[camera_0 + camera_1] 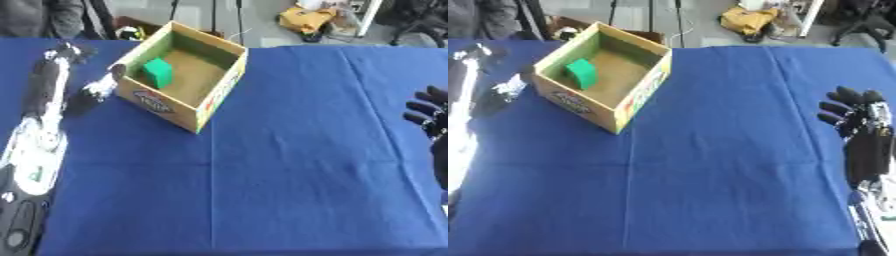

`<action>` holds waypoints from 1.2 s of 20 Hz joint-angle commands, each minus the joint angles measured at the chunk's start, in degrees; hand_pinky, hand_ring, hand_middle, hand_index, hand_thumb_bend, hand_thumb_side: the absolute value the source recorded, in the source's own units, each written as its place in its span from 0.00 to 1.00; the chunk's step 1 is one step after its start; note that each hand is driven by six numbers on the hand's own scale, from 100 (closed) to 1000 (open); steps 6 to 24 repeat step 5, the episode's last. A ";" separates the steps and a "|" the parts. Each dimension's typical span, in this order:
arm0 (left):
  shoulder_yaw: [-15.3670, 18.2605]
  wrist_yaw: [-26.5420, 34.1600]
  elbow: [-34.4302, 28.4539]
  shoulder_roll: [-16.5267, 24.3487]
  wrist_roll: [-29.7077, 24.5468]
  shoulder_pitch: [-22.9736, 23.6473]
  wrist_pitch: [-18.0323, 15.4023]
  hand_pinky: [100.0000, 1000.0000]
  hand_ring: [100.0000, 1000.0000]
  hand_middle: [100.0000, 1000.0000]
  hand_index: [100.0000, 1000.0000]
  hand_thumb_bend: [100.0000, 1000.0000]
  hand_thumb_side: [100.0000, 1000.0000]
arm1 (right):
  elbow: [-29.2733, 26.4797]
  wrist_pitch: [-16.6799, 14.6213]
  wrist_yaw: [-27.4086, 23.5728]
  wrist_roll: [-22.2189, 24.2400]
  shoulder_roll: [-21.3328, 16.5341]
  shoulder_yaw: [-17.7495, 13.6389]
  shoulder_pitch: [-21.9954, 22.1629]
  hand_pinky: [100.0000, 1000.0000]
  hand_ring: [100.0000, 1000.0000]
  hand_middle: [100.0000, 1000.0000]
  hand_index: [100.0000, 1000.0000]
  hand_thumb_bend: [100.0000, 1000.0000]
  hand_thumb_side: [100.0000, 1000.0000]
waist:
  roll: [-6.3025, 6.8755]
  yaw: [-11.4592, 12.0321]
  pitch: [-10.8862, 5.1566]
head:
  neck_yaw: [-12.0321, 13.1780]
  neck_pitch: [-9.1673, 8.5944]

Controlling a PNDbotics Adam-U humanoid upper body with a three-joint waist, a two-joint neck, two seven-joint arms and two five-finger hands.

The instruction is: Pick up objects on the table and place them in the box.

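Sitting on the blue-covered worktop [289,165], the cardboard box [210,100] is the landmark: open top, turned at an angle, printed label on its near walls. Green block [158,72] lies inside the box, against its left inner wall, on the brown floor. No other loose item shows on the cloth near the box.

Left hand [98,88] is just left of the box, beside its near-left wall close to the corner; contact with the cardboard cannot be told. Hand is blurred, silver and black; whether its fingers are apart or curled cannot be told. Nothing visibly held. Its arm runs from the lower left edge up along the left of the box.

Right hand [852,111] is well right of the box, near the right edge of the worktop, above the cloth. Its fingers [830,106] are apart, slightly bent, pointing toward the box side, holding nothing. Forearm comes in from the lower right.

Behind the box, past the far edge of the worktop, a yellow bundle [308,19] lies on the floor.
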 commanded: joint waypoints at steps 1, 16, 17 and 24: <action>-0.73 2.93 -5.62 1.10 -0.94 1.67 2.83 0.56 0.59 0.57 0.70 0.69 0.93 | -0.56 0.01 0.29 0.15 -1.18 -0.18 -0.38 0.72 0.72 0.71 0.80 0.00 1.00 | 0.11 -0.17 -0.85 | 0.31 -0.13; -1.14 21.40 -8.89 4.13 -2.30 2.91 5.07 0.55 0.59 0.57 0.70 0.69 0.93 | -0.57 0.03 0.33 0.14 -1.14 -0.17 -0.41 0.72 0.72 0.71 0.80 0.00 1.00 | 0.15 -0.13 -0.72 | 0.27 0.01; -1.14 21.40 -8.89 4.13 -2.30 2.91 5.07 0.55 0.59 0.57 0.70 0.69 0.93 | -0.57 0.03 0.33 0.14 -1.14 -0.17 -0.41 0.72 0.72 0.71 0.80 0.00 1.00 | 0.15 -0.13 -0.72 | 0.27 0.01; -1.14 21.40 -8.89 4.13 -2.30 2.91 5.07 0.55 0.59 0.57 0.70 0.69 0.93 | -0.57 0.03 0.33 0.14 -1.14 -0.17 -0.41 0.72 0.72 0.71 0.80 0.00 1.00 | 0.15 -0.13 -0.72 | 0.27 0.01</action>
